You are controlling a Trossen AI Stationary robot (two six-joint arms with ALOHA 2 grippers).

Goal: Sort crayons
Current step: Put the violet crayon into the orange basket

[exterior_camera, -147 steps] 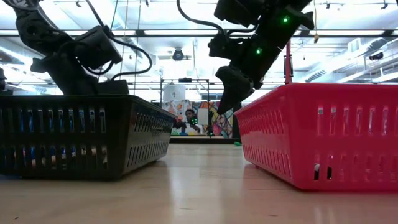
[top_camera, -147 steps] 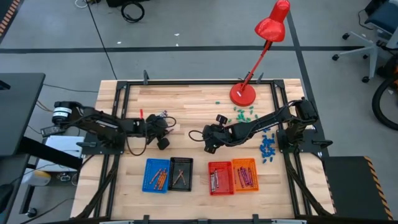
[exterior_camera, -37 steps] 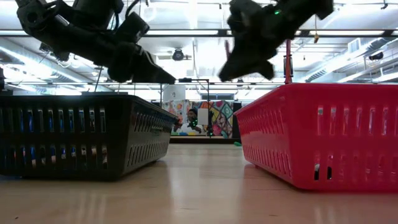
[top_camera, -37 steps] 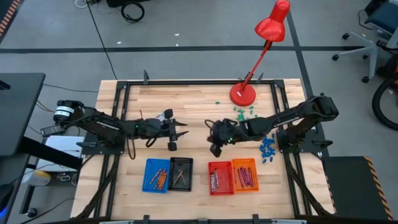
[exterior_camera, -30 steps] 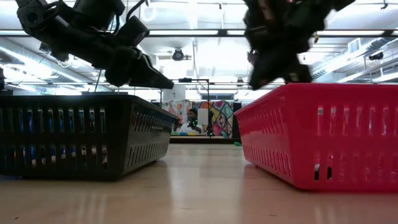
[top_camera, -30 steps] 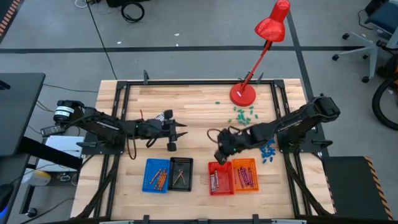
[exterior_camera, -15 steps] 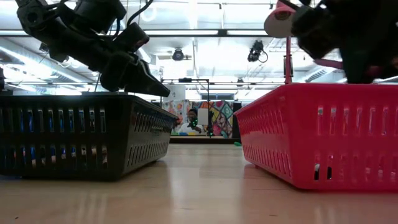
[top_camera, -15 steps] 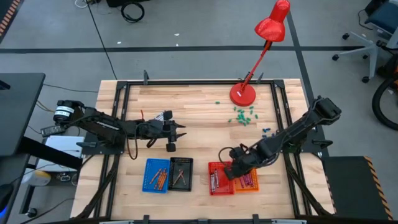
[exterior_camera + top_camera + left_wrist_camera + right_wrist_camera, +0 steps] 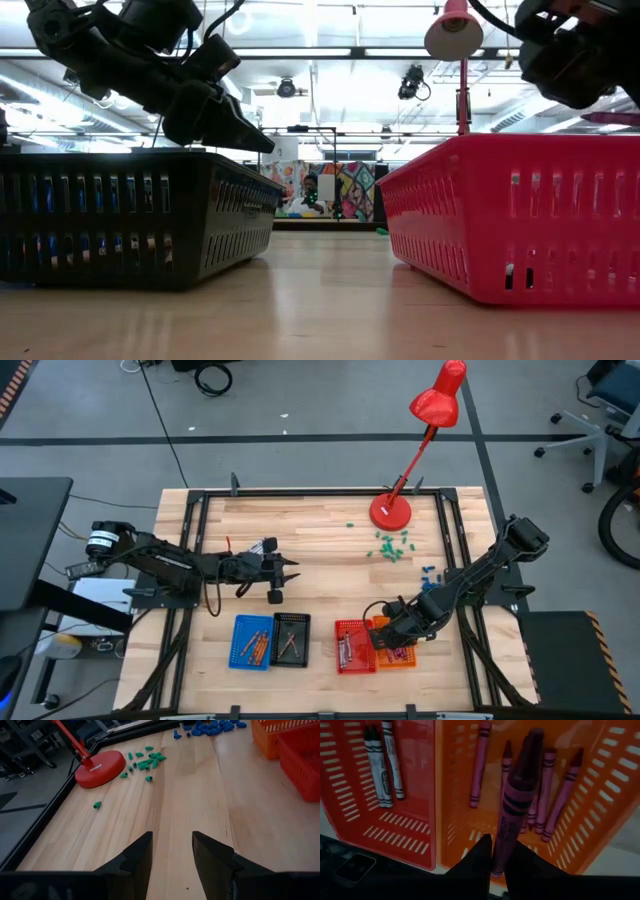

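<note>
Grey floor (image 9: 300,450), ceiling strip lights (image 9: 330,52), possibly a mural (image 9: 350,190) beyond.

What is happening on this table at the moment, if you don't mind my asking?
The robot is sorting crayons into plastic baskets. The right gripper is shut on a purple-magenta crayon, holding it over the orange basket, where similar crayons already lie. The red basket beside it holds grey-white ones. The left gripper hangs open above bare wooden table, holding nothing.
</note>
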